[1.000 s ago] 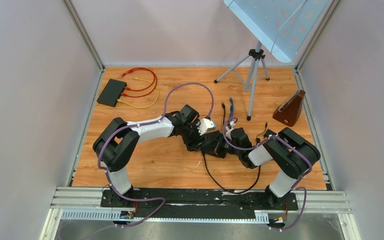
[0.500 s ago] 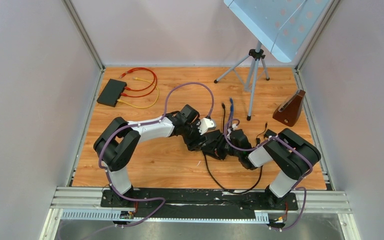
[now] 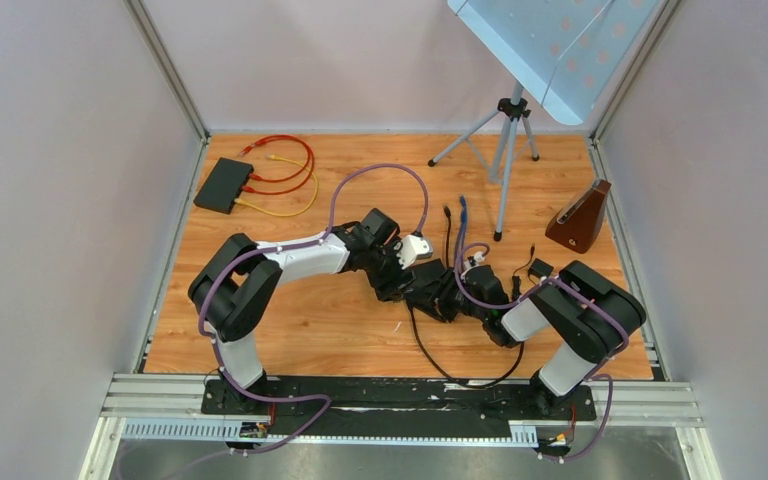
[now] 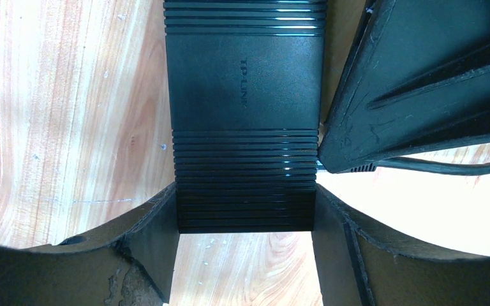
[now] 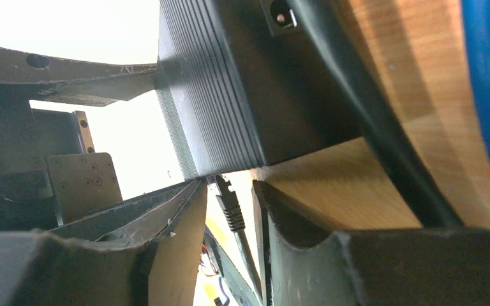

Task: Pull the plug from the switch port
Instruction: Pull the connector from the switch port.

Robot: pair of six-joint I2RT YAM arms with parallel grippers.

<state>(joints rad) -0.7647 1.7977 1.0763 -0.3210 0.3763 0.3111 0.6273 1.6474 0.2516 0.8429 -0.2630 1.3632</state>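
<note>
A black TP-LINK switch lies on the wooden floor at mid-table. My left gripper is shut on its near end, one finger on each side, and shows in the top view. My right gripper meets the switch from the right, its jaws part open around a black plug. The plug's tip sits at the switch's lower corner; I cannot tell whether it is in a port. Its black cable loops toward the near edge. One right finger shows beside the switch.
A second black switch with red and yellow cables sits at the back left. A tripod stands at the back, a brown wedge at the right. A small black adapter and loose cable ends lie near the right arm.
My right arm has drawn back a little, to the right and toward the near edge. The left arm and the switch have stayed put.
</note>
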